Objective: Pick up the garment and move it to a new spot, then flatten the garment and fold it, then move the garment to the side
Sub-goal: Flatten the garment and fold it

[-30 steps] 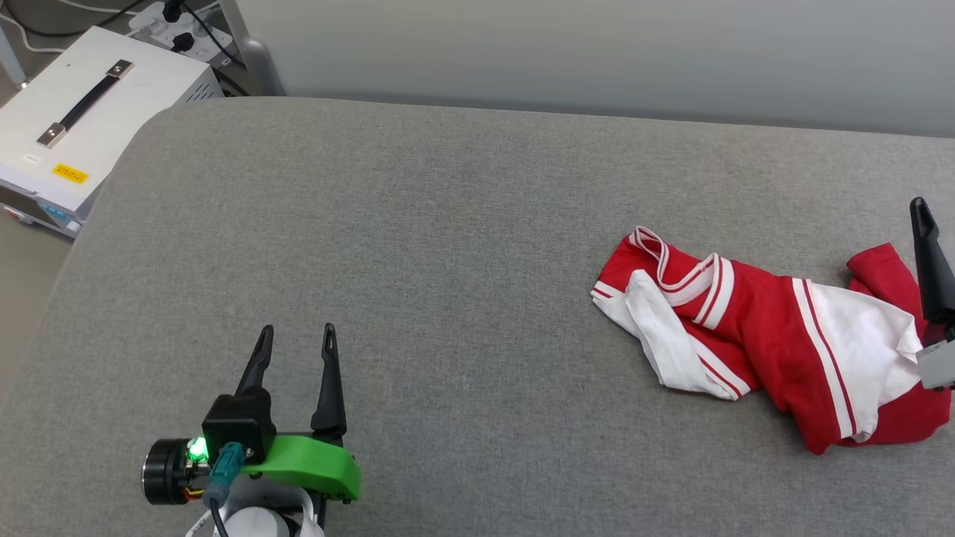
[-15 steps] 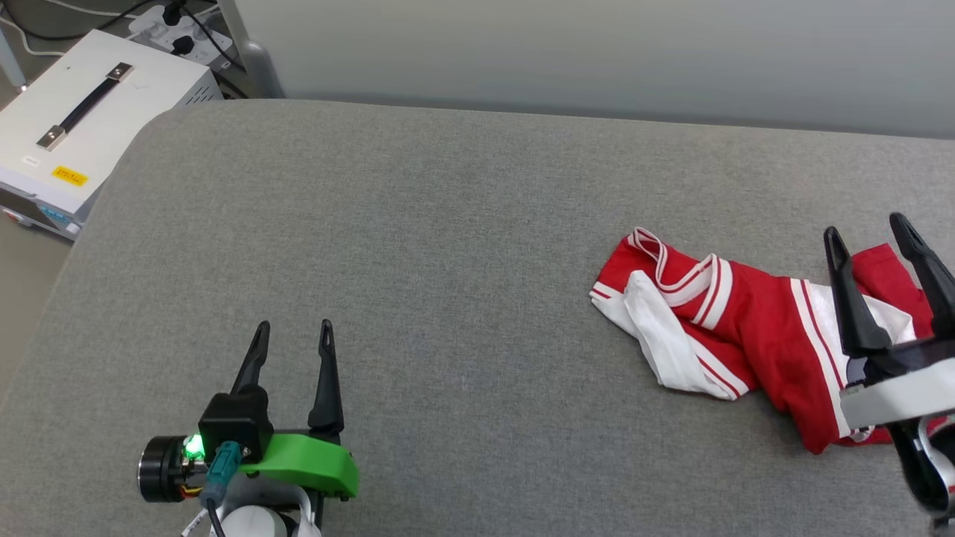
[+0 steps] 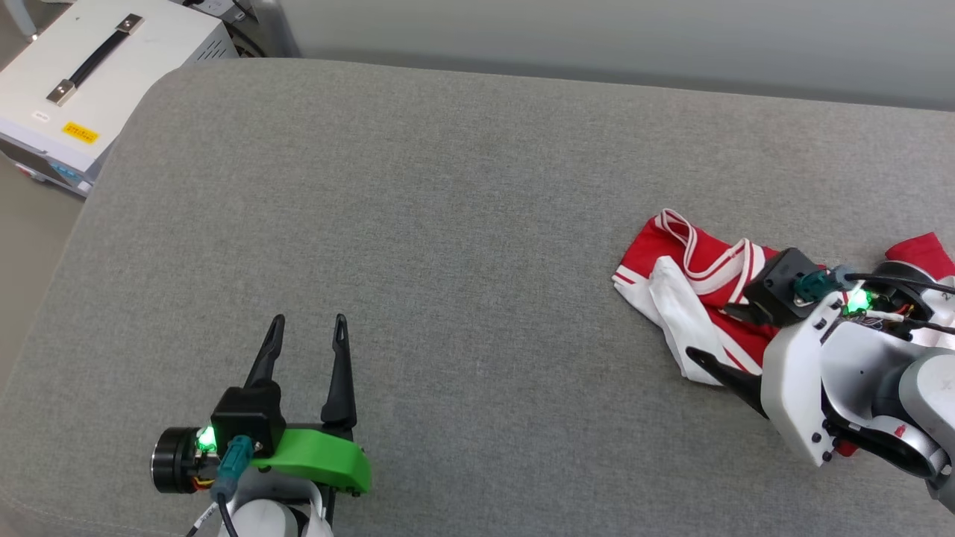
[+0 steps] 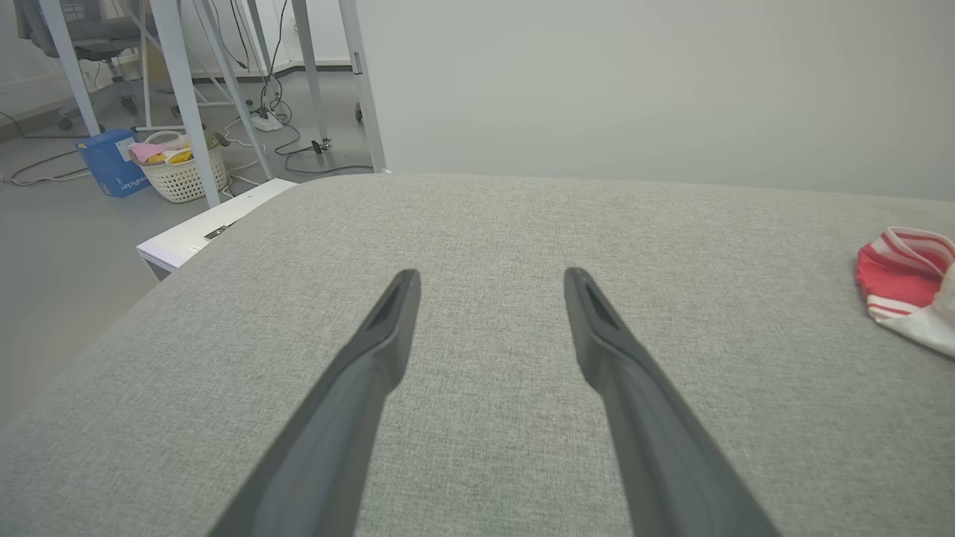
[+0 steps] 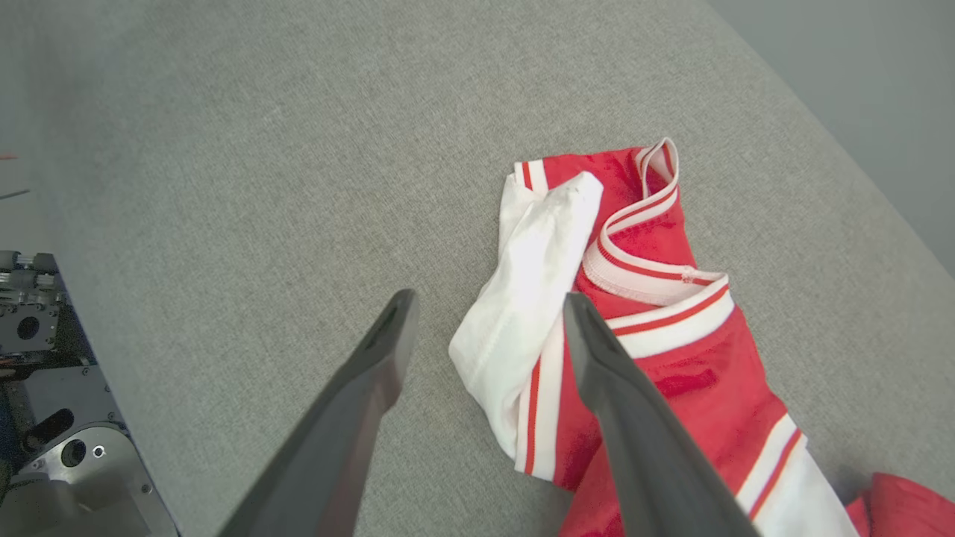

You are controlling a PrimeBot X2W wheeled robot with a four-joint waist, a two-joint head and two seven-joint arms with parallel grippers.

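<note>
Hovering spread-fingered over the bare grey cushion (image 3: 448,224), the left gripper (image 3: 309,321) sits well apart from the crumpled jersey (image 3: 650,253) at its right side, light, limp and likely slippery, so the right gripper (image 5: 486,297), jaws spread above the white sleeve (image 5: 537,261), should pinch a bunched fold there

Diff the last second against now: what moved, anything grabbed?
The right gripper swung in from the right edge of the head view and now points left across the garment, jaws open, one finger over the cloth; nothing grasped. The head view itself shifted too. The garment keeps the same crumple; the left gripper stays open above the grey surface.
</note>
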